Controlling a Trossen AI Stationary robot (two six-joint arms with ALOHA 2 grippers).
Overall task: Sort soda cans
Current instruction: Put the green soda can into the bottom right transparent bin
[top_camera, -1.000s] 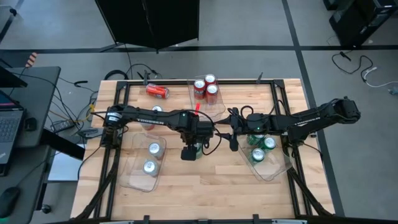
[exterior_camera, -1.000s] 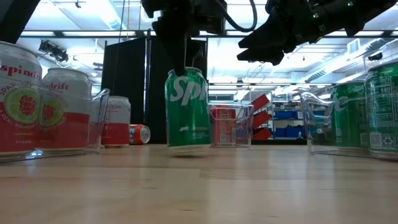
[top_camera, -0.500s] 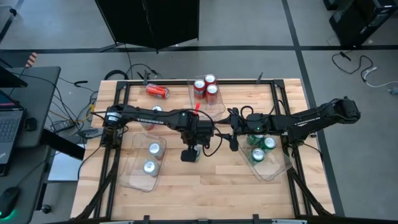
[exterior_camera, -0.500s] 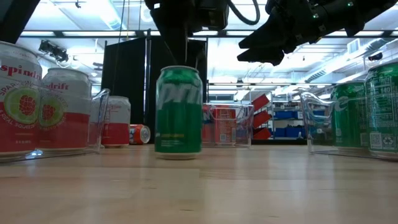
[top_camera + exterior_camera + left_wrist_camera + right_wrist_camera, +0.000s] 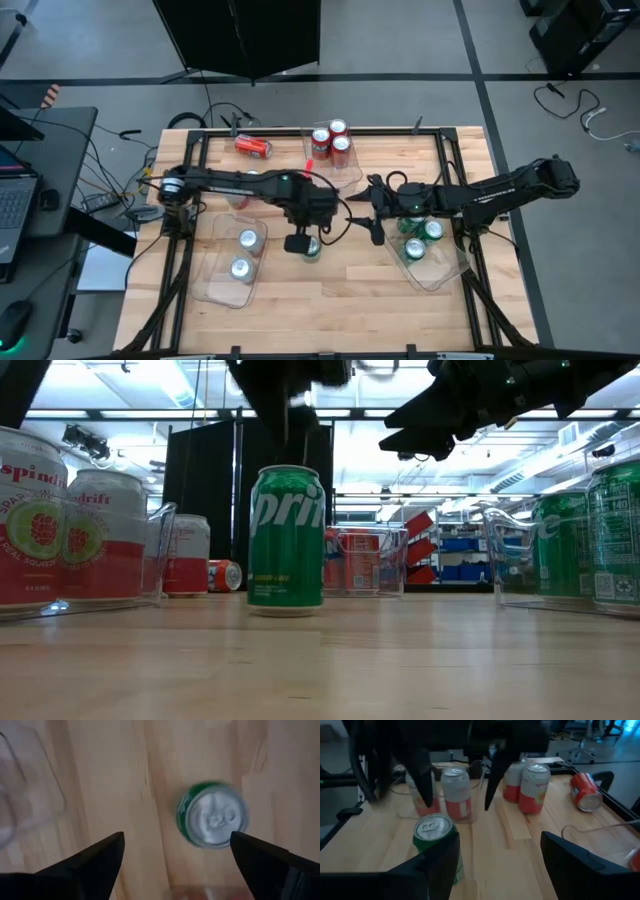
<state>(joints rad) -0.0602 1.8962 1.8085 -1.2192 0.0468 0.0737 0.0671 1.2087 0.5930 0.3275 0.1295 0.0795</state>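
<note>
A green soda can (image 5: 286,540) stands upright on its base on the wooden table (image 5: 350,300), near the middle; it also shows in the high view (image 5: 313,249). My left gripper (image 5: 176,838) hangs open above it, pointing down, its fingers clear of the can's silver top (image 5: 216,819). My right gripper (image 5: 499,838) is open and nearly level, a little toward the table's right of the can (image 5: 438,846), and touches nothing. From the right wrist view, the left gripper's fingers (image 5: 426,787) stand above and behind the can.
A clear bin (image 5: 225,290) at the near left holds two silver cans, a far bin (image 5: 347,173) three red cans, a right bin (image 5: 441,273) green cans. A red can (image 5: 253,147) lies on its side at the far left. Bare wood runs along the near edge.
My left gripper has opened, let go of the green can and gone up. The can, held slightly tipped by its top a second ago, now stands upright on the table, free of the fingers.
</note>
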